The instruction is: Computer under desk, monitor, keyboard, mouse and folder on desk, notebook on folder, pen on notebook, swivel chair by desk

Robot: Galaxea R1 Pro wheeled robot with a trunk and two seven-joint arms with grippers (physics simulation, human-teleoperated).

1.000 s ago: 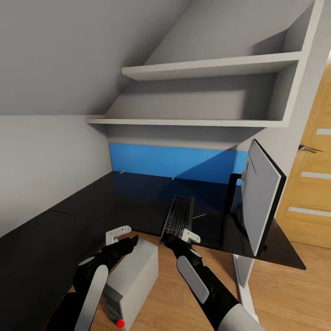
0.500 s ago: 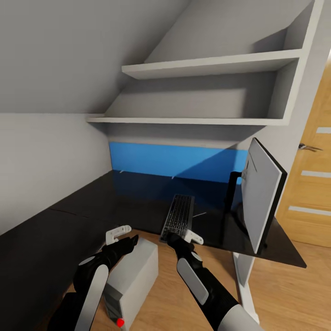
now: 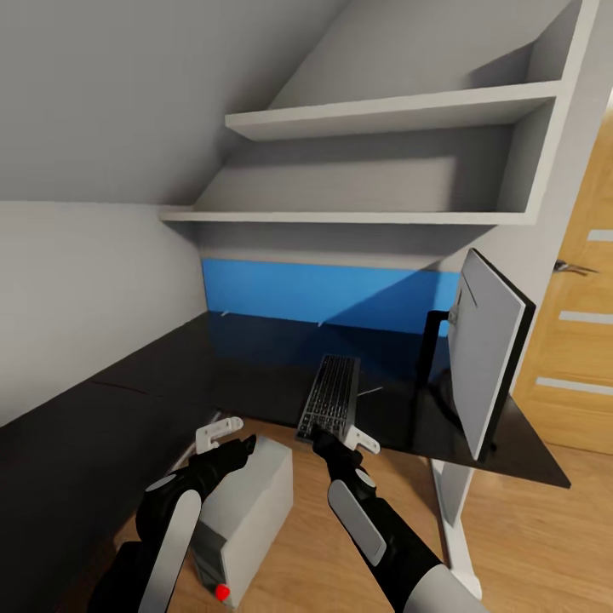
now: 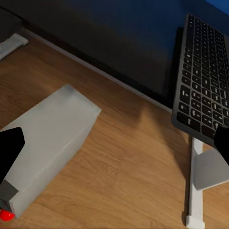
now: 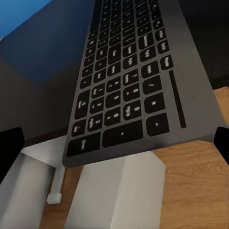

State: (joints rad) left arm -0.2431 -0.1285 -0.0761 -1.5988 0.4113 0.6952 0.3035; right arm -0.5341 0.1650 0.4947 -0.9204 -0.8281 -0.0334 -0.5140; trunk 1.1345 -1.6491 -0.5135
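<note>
The dark keyboard [image 3: 330, 398] lies lengthwise on the black desk [image 3: 255, 366], with its near end sticking out over the front edge. My right gripper [image 3: 329, 439] is open just at that end. In the right wrist view the keyboard [image 5: 133, 81] reaches in between the two spread fingertips [image 5: 9, 148]. The monitor [image 3: 484, 353] stands on the desk to the right, seen edge-on. On the floor below the desk edge sits the pale grey computer [image 3: 245, 507]. My left gripper [image 3: 237, 441] hangs open above the computer [image 4: 47, 143].
White shelves [image 3: 383, 119] and a blue back panel [image 3: 323, 294] rise behind the desk. The white desk leg [image 3: 451, 519] stands at the right on the wooden floor [image 3: 528, 545]. A wooden door [image 3: 579, 340] is at the far right. The sloped wall closes in on the left.
The whole picture has shifted slightly, so the head moved. My right gripper has edged a little right, still at the keyboard's near end. The left arm is about where it was.
</note>
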